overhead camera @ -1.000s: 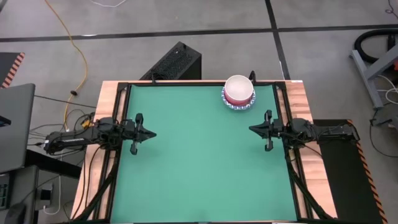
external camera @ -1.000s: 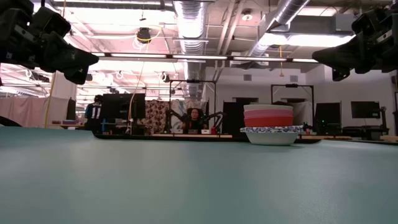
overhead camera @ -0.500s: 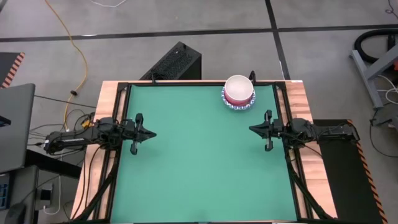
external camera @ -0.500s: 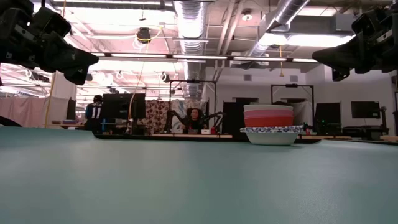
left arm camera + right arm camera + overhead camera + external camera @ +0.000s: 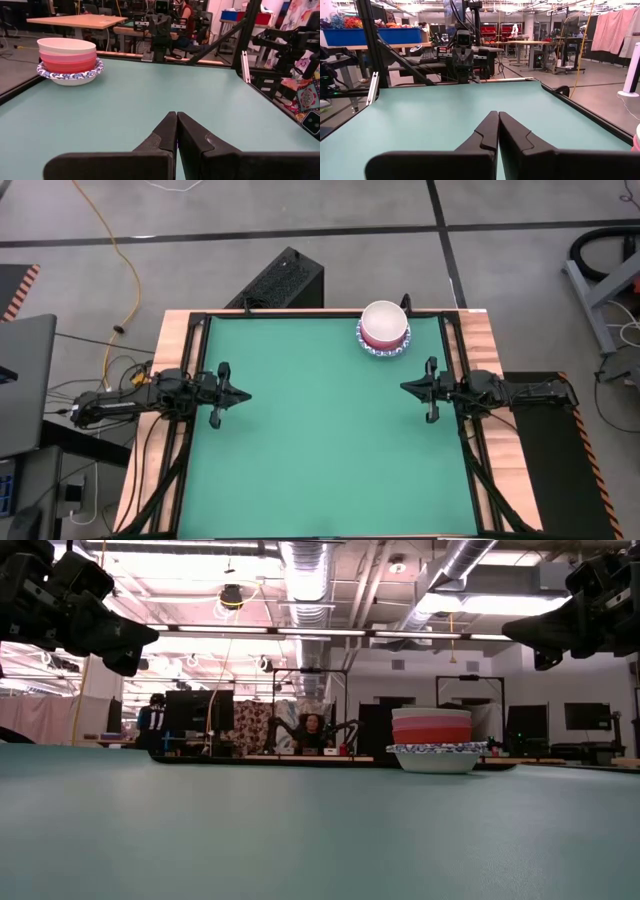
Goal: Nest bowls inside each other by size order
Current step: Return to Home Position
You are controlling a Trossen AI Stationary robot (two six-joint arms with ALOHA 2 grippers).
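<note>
The bowls stand as one nested stack (image 5: pixel 384 328) on the green mat at the far right; a white bowl with a blue patterned rim (image 5: pixel 70 76) is at the bottom, red and pink bowls (image 5: pixel 431 727) sit in it, an off-white bowl (image 5: pixel 66 45) on top. The stack rests on the mat by the bottom bowl's base. My left gripper (image 5: pixel 243 394) is shut and empty at the mat's left edge, above the mat. My right gripper (image 5: pixel 405 388) is shut and empty at the right edge. Both also show in their wrist views, left (image 5: pixel 176 120) and right (image 5: pixel 498 119).
A black frame rail (image 5: pixel 320 313) runs around the mat, with wooden table edges (image 5: pixel 485 340) outside it. The green mat (image 5: pixel 320 440) between the two grippers is bare. People and other equipment show in the room behind the table (image 5: pixel 315 728).
</note>
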